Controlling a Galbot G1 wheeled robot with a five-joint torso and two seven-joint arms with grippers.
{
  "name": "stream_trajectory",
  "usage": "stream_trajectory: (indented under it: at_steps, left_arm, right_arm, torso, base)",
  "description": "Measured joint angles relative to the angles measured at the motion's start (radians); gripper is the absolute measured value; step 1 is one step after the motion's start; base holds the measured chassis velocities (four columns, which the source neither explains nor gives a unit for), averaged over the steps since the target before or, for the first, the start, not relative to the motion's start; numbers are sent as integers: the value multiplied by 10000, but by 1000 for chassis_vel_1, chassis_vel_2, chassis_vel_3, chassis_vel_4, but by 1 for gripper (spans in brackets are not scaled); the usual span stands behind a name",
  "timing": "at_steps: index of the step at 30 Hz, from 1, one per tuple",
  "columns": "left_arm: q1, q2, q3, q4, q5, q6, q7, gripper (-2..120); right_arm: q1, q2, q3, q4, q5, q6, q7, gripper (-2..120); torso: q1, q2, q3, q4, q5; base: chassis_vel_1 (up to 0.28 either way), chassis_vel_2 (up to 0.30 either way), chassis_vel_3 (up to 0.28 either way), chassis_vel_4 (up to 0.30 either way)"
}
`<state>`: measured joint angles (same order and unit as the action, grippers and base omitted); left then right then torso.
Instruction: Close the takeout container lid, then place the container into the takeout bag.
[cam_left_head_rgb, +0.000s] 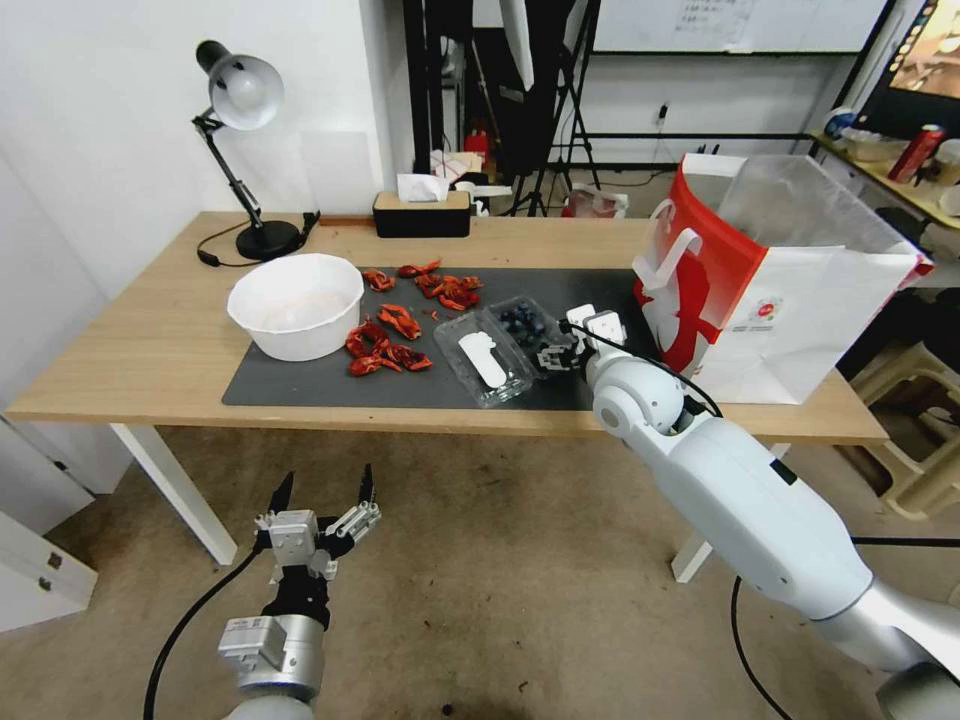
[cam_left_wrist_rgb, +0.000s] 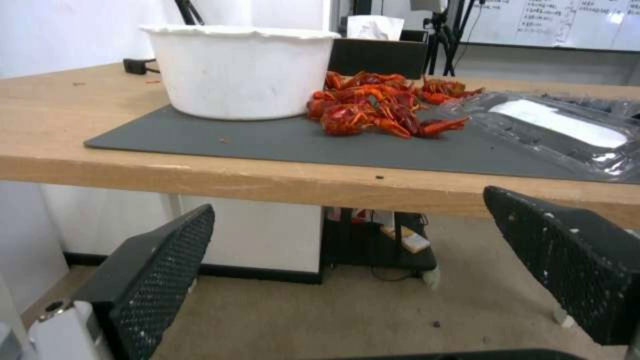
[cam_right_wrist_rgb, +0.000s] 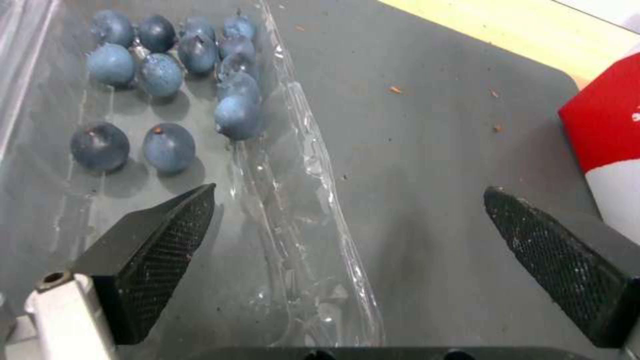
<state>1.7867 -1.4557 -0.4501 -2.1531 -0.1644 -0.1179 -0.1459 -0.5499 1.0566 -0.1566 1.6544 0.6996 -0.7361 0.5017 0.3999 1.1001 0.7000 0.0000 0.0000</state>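
Note:
The takeout container (cam_left_head_rgb: 522, 322) lies open on the grey mat (cam_left_head_rgb: 300, 385), blueberries in its far half. Its lid (cam_left_head_rgb: 485, 362), with a white sticker, lies flat beside it toward the table's front. My right gripper (cam_left_head_rgb: 552, 352) is open at the container's right edge. In the right wrist view its fingers (cam_right_wrist_rgb: 167, 235) straddle the clear rim (cam_right_wrist_rgb: 300, 200), one over the berry tray (cam_right_wrist_rgb: 160, 75), the other over the mat. The takeout bag (cam_left_head_rgb: 780, 290) stands open at the right. My left gripper (cam_left_head_rgb: 322, 490) is open in front of the table's front edge, facing the white bowl and the crayfish.
A white bowl (cam_left_head_rgb: 296, 300) and red crayfish pieces (cam_left_head_rgb: 400, 320) sit on the mat left of the container. A desk lamp (cam_left_head_rgb: 245, 150) and a tissue box (cam_left_head_rgb: 421, 210) stand at the back. The bag's red corner (cam_right_wrist_rgb: 607, 115) is close to my right gripper.

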Motion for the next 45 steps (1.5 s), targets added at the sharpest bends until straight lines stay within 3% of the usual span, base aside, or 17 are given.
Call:
stream_trajectory:
  at_steps: [45]
  left_arm:
    - [-23,127,4,240,-22,-434,-16,100]
  right_arm:
    - [-251,-305,253,394,813,7,1018,100]
  torso:
    - [0,0,-1,0,0]
  base:
    - [0,0,0,0]
